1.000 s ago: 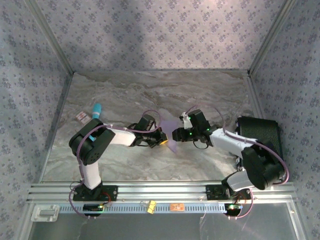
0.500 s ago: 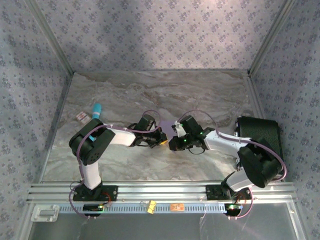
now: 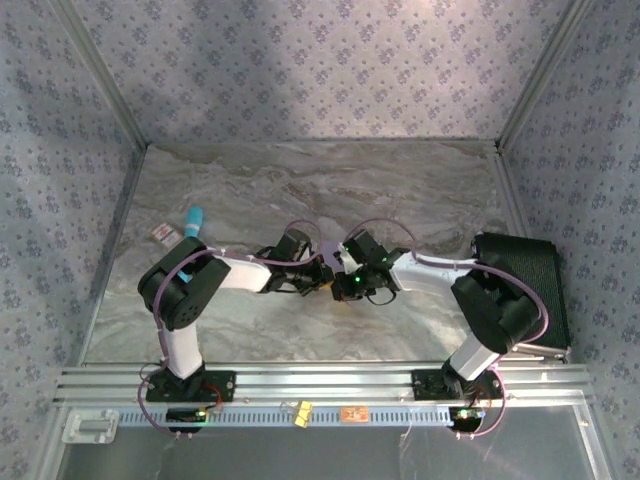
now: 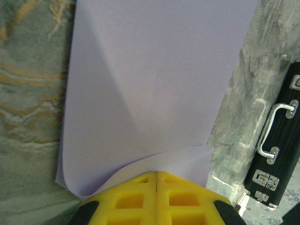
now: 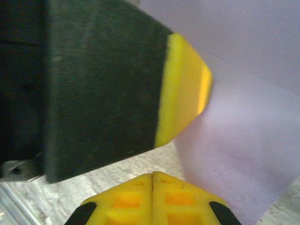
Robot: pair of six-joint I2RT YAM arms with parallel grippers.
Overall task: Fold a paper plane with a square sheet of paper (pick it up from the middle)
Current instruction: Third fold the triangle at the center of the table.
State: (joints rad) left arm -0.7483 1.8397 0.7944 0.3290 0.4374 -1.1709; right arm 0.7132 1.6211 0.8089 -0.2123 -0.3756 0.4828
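The lavender sheet of paper (image 4: pixel 154 70) is folded over, with a diagonal crease across it. In the left wrist view its near edge curls into my left gripper (image 4: pixel 156 172), whose yellow fingertips are shut on it. My right gripper (image 5: pixel 153 174) is shut with nothing between its tips. It sits just below my left gripper's yellow fingertip (image 5: pixel 185 84), with the paper (image 5: pixel 243 136) right beside it. From above, the left gripper (image 3: pixel 325 277) and right gripper (image 3: pixel 343 283) meet at mid-table, and the arms hide most of the paper.
A black case (image 3: pixel 520 280) with a metal handle (image 4: pixel 274 131) lies at the table's right edge. A blue-capped item (image 3: pixel 194 220) and a small card (image 3: pixel 163 233) rest at the left. Patterned walls close in three sides.
My right gripper has moved left until it is against the left gripper. The paper seen from above a second ago is now mostly covered. The left arm has stayed still.
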